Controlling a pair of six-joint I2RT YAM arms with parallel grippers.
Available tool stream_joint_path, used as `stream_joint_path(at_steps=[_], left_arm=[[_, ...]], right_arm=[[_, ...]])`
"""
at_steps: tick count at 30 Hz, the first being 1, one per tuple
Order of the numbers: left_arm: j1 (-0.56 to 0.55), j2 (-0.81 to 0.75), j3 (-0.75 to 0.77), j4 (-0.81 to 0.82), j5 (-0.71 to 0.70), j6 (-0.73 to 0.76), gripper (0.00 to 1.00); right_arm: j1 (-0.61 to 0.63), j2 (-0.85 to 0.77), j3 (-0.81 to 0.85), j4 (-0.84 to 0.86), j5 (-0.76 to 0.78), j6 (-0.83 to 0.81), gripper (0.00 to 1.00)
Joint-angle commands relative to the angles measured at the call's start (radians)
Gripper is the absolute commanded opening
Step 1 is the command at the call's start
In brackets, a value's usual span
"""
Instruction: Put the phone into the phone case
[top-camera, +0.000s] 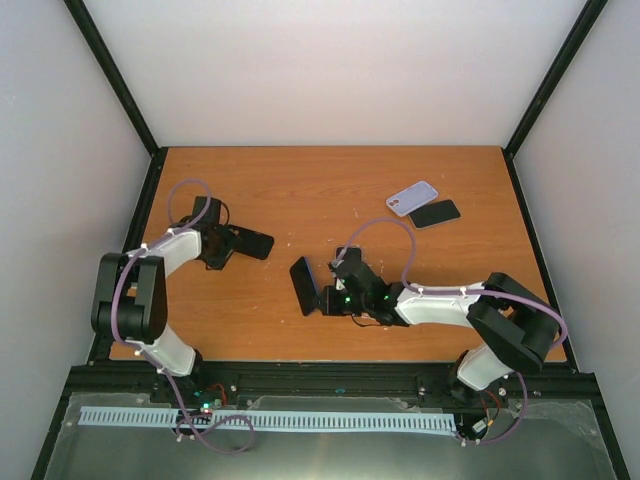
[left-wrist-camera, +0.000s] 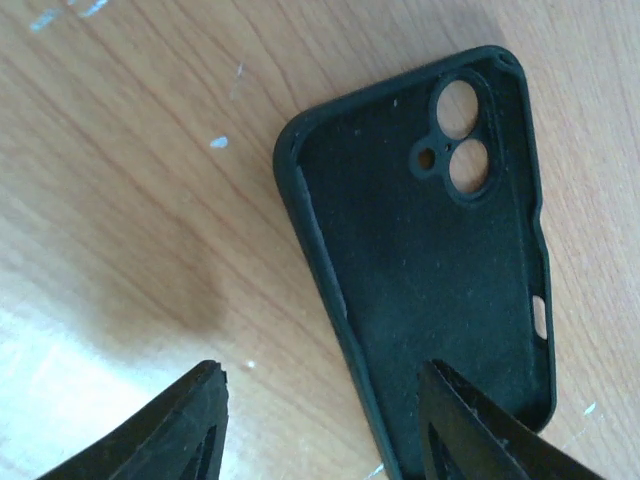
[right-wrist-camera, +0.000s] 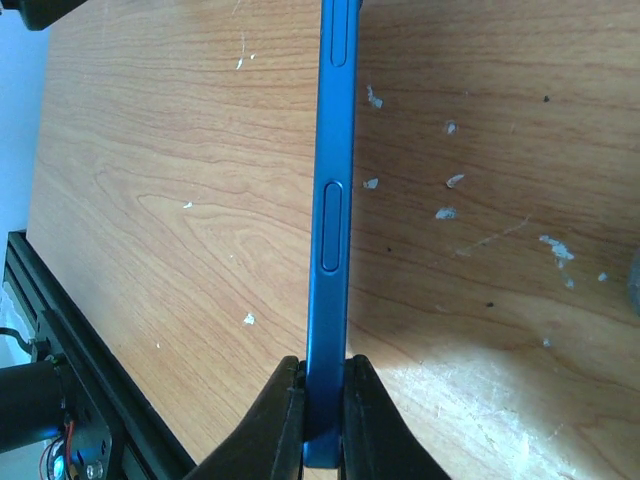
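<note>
Clamping blue phone (right-wrist-camera: 335, 200) edge-on in right pincer (right-wrist-camera: 322, 385), left pincer (left-wrist-camera: 322, 368) spread wide, black phone case (left-wrist-camera: 420, 270) lying open-side-up on bench (left-wrist-camera: 130, 200) beneath one finger

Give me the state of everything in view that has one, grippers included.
black phone case: lying flat, open side up, empty.
left gripper: open, one finger over that case's end.
phone: held on edge.
right gripper: shut on the phone.
lavender case: flat, far right, untouched.
black slab beside it: flat, untouched.
</note>
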Motion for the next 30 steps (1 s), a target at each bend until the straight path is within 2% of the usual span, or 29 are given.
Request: stream_joint_path(at_steps=[1, 13, 17, 23, 30], left_arm=[[0.015, 0.061, 0.064, 0.04, 0.035, 0.022, 0.51], [0.02, 0.207, 0.14, 0.016, 0.035, 0.039, 0.48], [0.021, 0.217, 0.155, 0.002, 0.028, 0.058, 0.36], [0.021, 0.221, 0.149, -0.006, 0.051, 0.116, 0.02], [-0.013, 0.139, 0.097, 0.004, 0.058, 0.226, 0.0]], right_arm=[[0.009, -0.039, 0.002, 0.02, 0.032, -0.026, 0.08], [0.009, -0.082, 0.013, -0.038, 0.079, -0.039, 0.09], [0.009, -0.121, 0.012, -0.075, 0.11, -0.039, 0.08], [0.009, -0.217, -0.004, -0.124, 0.168, -0.024, 0.08], [0.009, -0.351, 0.008, -0.218, 0.205, -0.038, 0.08]])
